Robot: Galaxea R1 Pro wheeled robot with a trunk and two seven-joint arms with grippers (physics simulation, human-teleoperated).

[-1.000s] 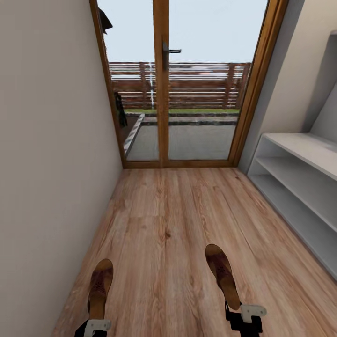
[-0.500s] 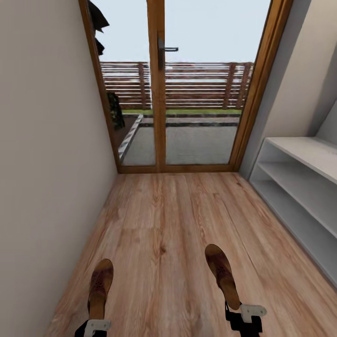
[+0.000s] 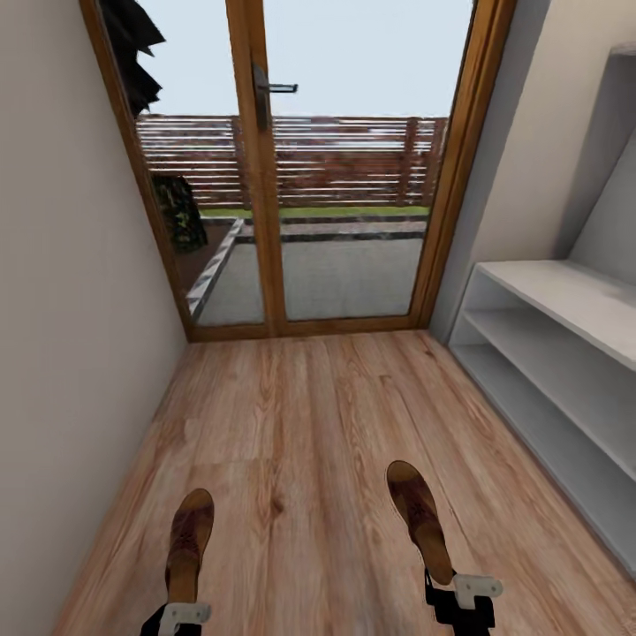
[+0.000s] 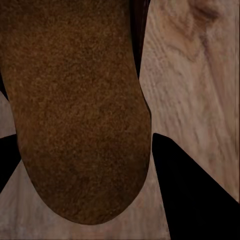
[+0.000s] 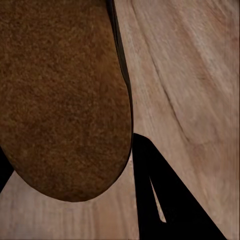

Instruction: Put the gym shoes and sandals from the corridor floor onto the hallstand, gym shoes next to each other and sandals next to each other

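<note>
- No brand, label or writing can be read on any thing in the pictures.
- Two sandals are visible, one in each gripper; both are dark brown with a tan footbed.
- The left gripper (image 3: 179, 616) is closed on the heel end of the left sandal (image 3: 189, 543). The sandal reaches forward from the jaws, above the corridor floor (image 3: 300, 433).
- In the left wrist view the brown footbed of this sandal (image 4: 75, 110) lies between the two black fingers (image 4: 195, 195), with the floor planks behind it.
- The right gripper (image 3: 461, 594) is closed on the heel end of the right sandal (image 3: 420, 519), which also points forward from the jaws and leans a little to the left.
- In the right wrist view the same sandal (image 5: 60, 100) stands just beside one black finger (image 5: 165, 200).
- The hallstand (image 3: 565, 353) is to the right of the right gripper and ahead of it, well apart. One bench top and two open tiers can be counted.
- One glass door with a wooden frame (image 3: 256, 177) stands far ahead of both jaws; it has one dark handle (image 3: 269, 88).
</note>
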